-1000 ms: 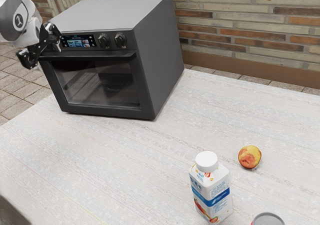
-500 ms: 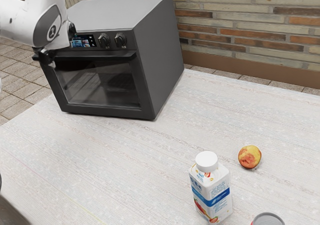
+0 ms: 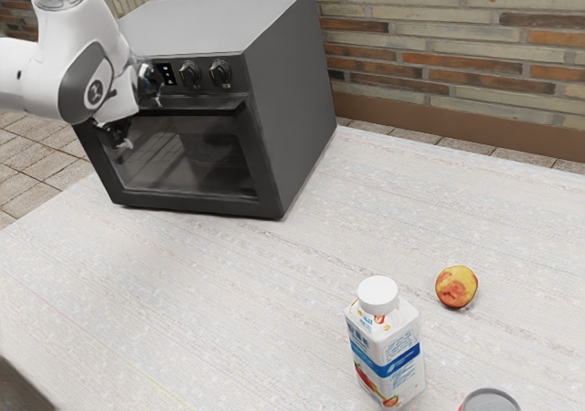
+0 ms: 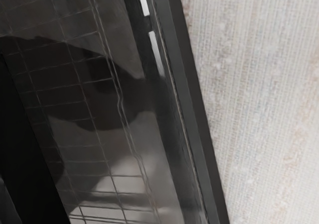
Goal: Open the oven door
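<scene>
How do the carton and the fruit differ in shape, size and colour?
The carton is boxy and capped; the fruit is roundish. The carton looks taller and larger than the fruit. The carton is mostly white with a blue band, while the fruit is mottled yellow and red. Both rest on the pale table.

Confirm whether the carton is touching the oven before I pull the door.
Apart: the exterior view shows a broad stretch of bare tabletop between the carton and the oven.
</scene>
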